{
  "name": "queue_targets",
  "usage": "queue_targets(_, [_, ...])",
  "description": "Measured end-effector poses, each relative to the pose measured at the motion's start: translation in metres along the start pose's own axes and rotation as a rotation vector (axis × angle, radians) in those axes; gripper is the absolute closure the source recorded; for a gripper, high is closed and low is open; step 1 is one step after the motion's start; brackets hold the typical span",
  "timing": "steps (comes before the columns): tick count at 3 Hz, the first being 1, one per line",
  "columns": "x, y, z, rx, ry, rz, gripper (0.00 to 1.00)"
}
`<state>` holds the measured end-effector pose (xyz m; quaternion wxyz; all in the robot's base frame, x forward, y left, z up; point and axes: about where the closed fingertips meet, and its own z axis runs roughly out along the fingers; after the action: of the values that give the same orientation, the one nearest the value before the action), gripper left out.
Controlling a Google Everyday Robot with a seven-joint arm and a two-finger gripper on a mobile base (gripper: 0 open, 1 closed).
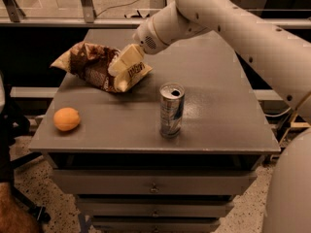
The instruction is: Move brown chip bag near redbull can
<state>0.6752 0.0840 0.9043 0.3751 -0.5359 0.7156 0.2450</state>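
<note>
Brown chip bag point(92, 67) is what I am here for, so I read the desk point(218, 106) from its front edge back. Nearest the front, toward the left corner, sits a small orange point(66, 119), no part of the job and apart from everything else. At its 3 o'clock, well apart, the redbull can point(171, 111) stands upright, its shiny top showing, a little right of the desk's middle. It is my marker and must not be shifted.

Farther back, at about 10 o'clock from the can, the bag lies crumpled on the desk, near the can but with a strip of bare top between them. Its pale right end points toward the can, and my claw point(125, 62) sits right on that end, reaching in from my arm point(233, 23) at 1 o'clock. Whether the claw has closed on the foil or only rests against it, I cannot tell.

I judge that end suits best because it is closest to the can. A short pull toward 4 o'clock would do, provided the bag does not knock the can over.
</note>
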Motion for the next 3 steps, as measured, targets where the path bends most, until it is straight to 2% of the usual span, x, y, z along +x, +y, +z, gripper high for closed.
queue_targets(1, [0.0023,0.0001,0.004,-0.007,0.01,0.005,0.0])
queue_targets(3, [0.0,-0.0004,0.0077,-0.004,0.022,-0.01,0.48])
